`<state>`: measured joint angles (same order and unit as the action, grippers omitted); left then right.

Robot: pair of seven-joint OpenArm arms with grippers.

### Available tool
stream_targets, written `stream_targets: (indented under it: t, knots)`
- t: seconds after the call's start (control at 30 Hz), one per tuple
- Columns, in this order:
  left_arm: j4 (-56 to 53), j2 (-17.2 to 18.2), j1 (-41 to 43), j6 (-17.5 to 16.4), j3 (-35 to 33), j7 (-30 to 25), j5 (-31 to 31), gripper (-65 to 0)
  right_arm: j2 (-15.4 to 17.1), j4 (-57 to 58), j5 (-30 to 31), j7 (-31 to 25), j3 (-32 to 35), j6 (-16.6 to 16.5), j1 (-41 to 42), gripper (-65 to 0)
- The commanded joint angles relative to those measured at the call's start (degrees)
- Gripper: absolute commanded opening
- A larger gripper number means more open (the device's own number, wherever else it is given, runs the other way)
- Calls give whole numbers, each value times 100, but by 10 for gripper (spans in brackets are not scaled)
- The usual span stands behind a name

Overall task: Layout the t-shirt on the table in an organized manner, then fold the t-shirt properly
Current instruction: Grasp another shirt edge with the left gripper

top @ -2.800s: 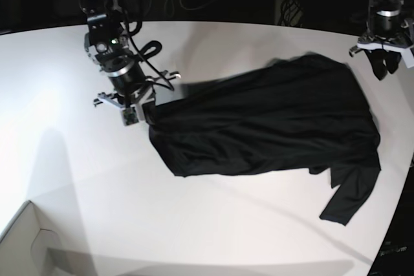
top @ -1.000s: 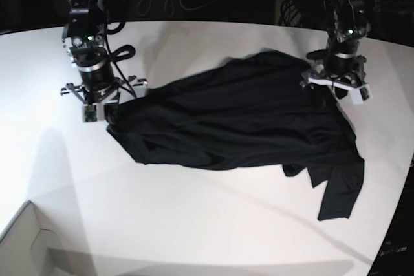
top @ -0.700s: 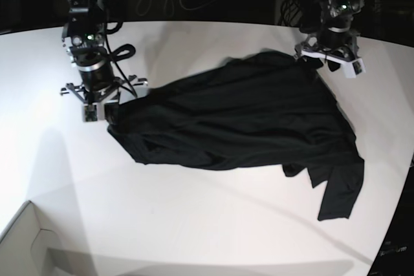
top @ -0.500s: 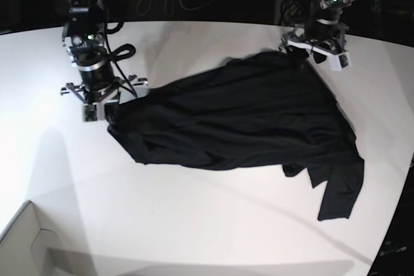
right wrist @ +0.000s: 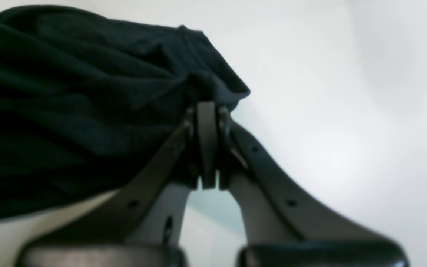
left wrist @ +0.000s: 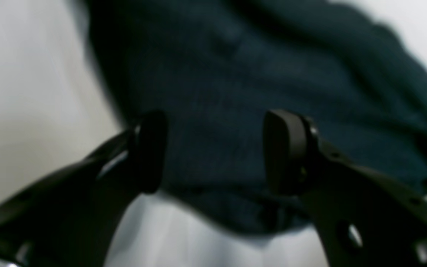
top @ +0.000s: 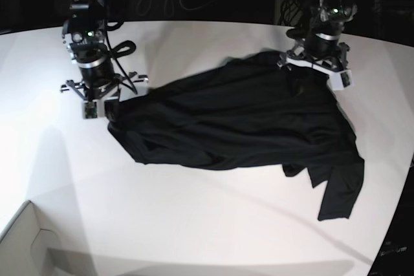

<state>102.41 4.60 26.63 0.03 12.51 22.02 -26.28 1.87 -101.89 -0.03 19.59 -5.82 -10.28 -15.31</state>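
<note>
On the white table [top: 194,237] the black t-shirt [top: 239,121] stretches from upper left to lower right of the frame, its left corner pinched by the right gripper [right wrist: 207,148], while the left gripper [left wrist: 213,152] hovers spread above its upper-right edge.

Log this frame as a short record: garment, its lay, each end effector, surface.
garment: black t-shirt, short sleeves, no print visible
lay: spread across the table but rumpled, not flat; one sleeve trails toward the near right edge in the base view
right end effector: shut, pinching an edge of the shirt at its left end in the base view
left end effector: open, jaws apart over the shirt's far right edge, gripping nothing
folding: not begun
other: white box corner at the near left
</note>
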Motion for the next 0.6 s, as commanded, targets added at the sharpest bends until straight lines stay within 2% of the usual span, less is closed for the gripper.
stream_targets:
  t: [0.0,0.23,0.5,0.57]
  knots:
    - [111,19,-13,-8,28,-88,-22,-251,2,-242,43,-214,-2,4,-12,-650]
    - [260,28,-294,-25,45,-97,4,-251,-59,-822,43,-206,7,4,-249,-650]
    - [664,28,-540,-25,45,-88,4,-251,-59,-875,43,-214,-2,4,-741,-650]
    - [700,28,-549,-25,45,-88,13,-251,-33,-761,43,-206,-11,4,-750,-600]
